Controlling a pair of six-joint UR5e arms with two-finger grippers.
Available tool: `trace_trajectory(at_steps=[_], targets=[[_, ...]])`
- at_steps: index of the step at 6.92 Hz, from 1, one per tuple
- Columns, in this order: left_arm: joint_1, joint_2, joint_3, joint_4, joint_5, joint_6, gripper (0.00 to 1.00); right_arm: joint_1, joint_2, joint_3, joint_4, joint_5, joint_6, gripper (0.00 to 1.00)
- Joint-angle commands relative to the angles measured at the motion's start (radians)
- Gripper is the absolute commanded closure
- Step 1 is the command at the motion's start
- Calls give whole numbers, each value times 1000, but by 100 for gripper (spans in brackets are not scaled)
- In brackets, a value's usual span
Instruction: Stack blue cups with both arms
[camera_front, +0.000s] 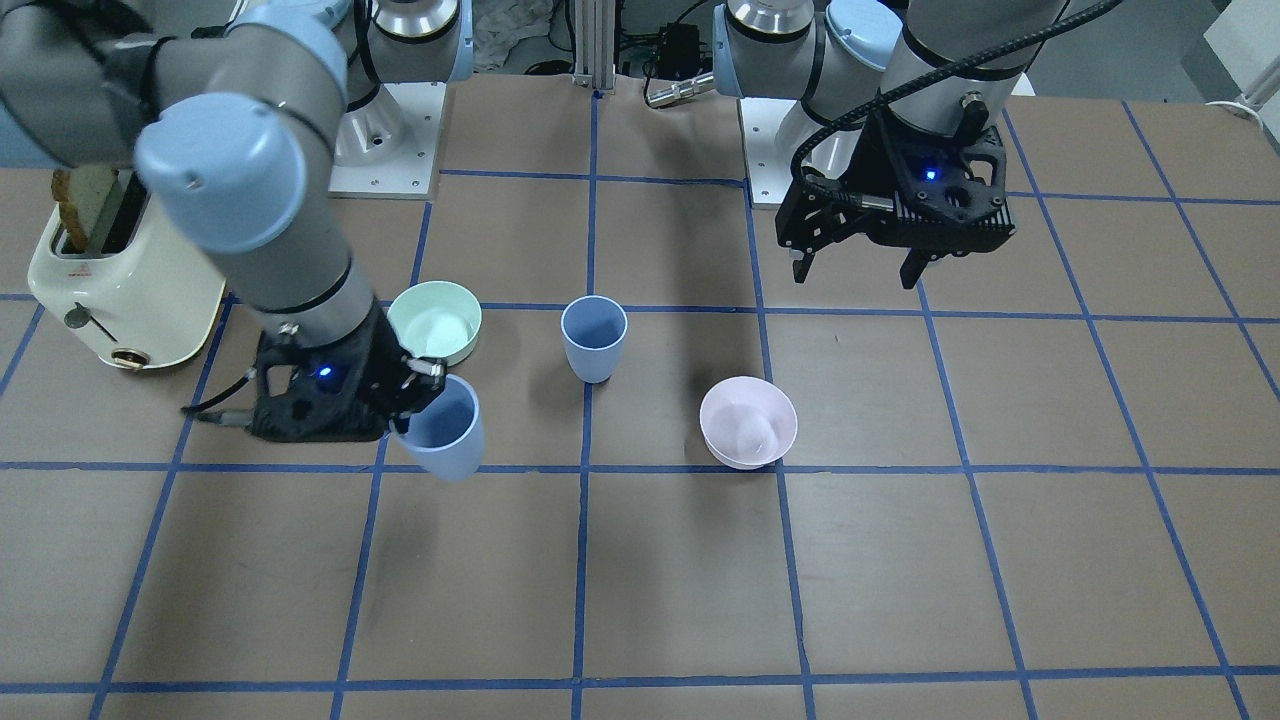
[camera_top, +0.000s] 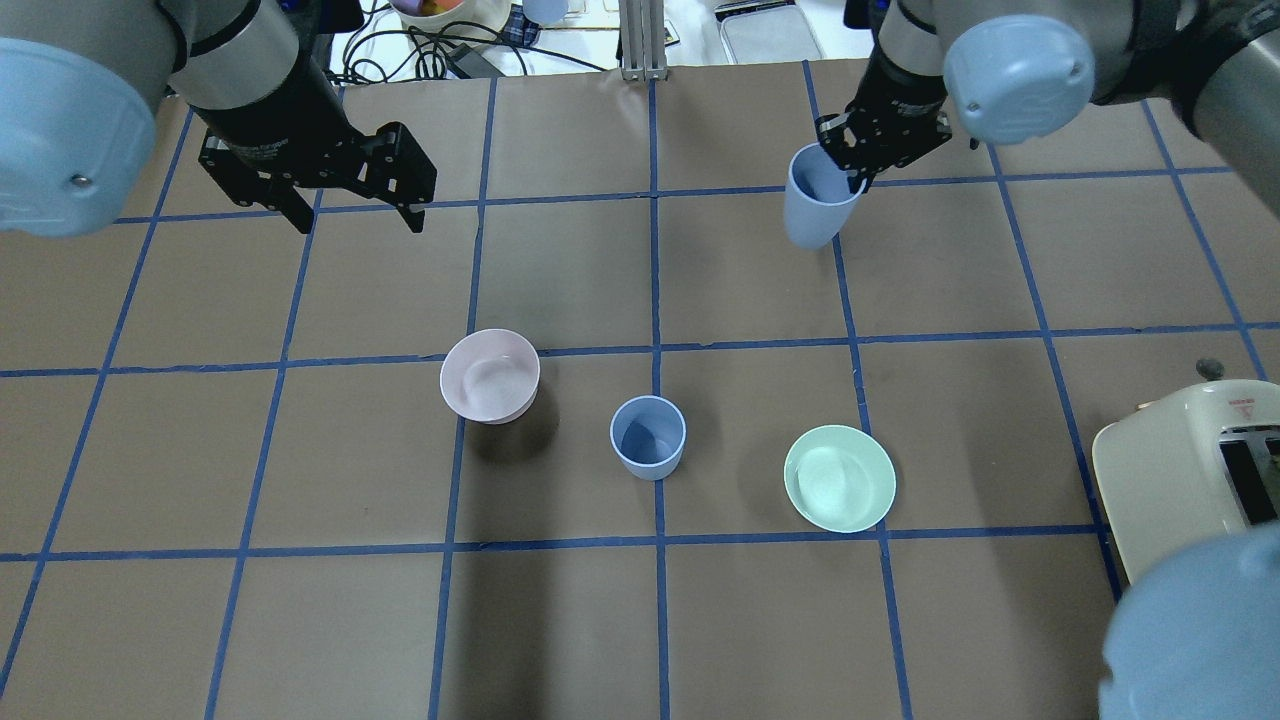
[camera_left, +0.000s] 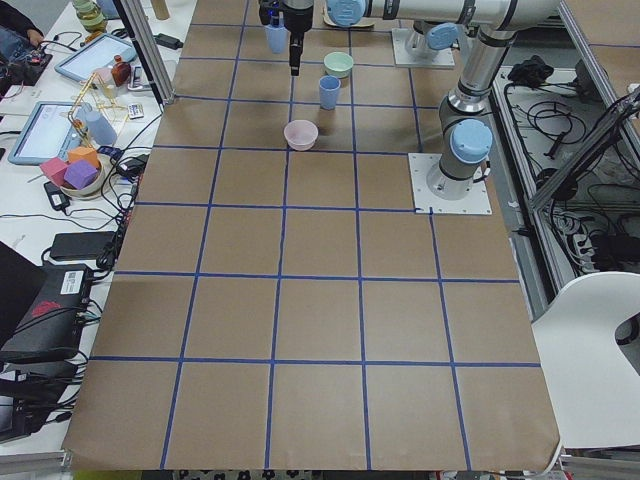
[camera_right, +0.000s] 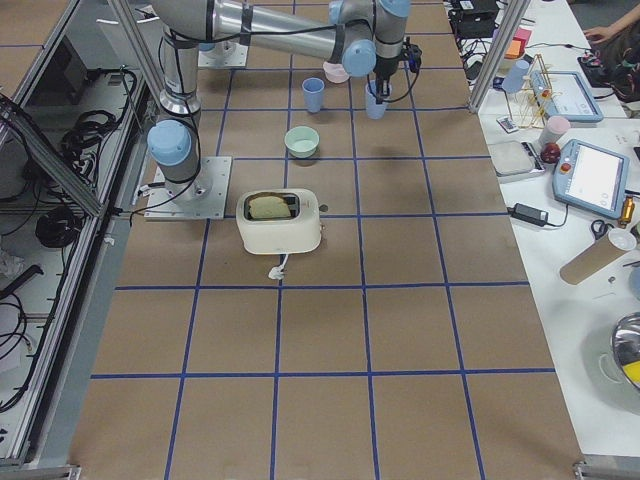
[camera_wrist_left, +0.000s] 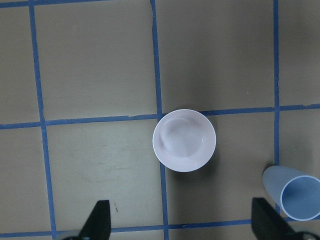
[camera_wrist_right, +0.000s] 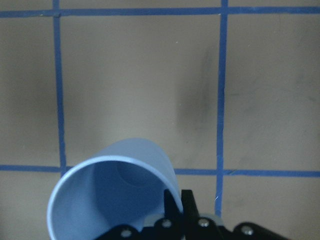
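My right gripper (camera_top: 850, 172) is shut on the rim of one blue cup (camera_top: 820, 205) and holds it tilted above the table; it also shows in the front view (camera_front: 442, 432) and fills the bottom of the right wrist view (camera_wrist_right: 115, 195). The other blue cup (camera_top: 648, 437) stands upright near the table's middle, also in the front view (camera_front: 594, 338). My left gripper (camera_top: 350, 212) is open and empty, raised over the far left; its wrist view shows that cup (camera_wrist_left: 296, 196) at the lower right.
A pale pink bowl (camera_top: 490, 375) stands left of the standing cup and a mint-green bowl (camera_top: 840, 478) right of it. A cream toaster (camera_top: 1190, 470) with toast sits at the right edge. Cables and trays lie beyond the far edge.
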Motion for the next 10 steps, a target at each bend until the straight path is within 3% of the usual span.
trace_trajectory(at_steps=[1,4,10], targets=[[0,0,0,0,0,0,0,160,-105,125,-1,-4,216,95],[0,0,0,-1,0,0,0,278,-110,132,-1,-43,353,95],[0,0,0,-1,0,0,0,298,-110,179,0,-24,366,95]])
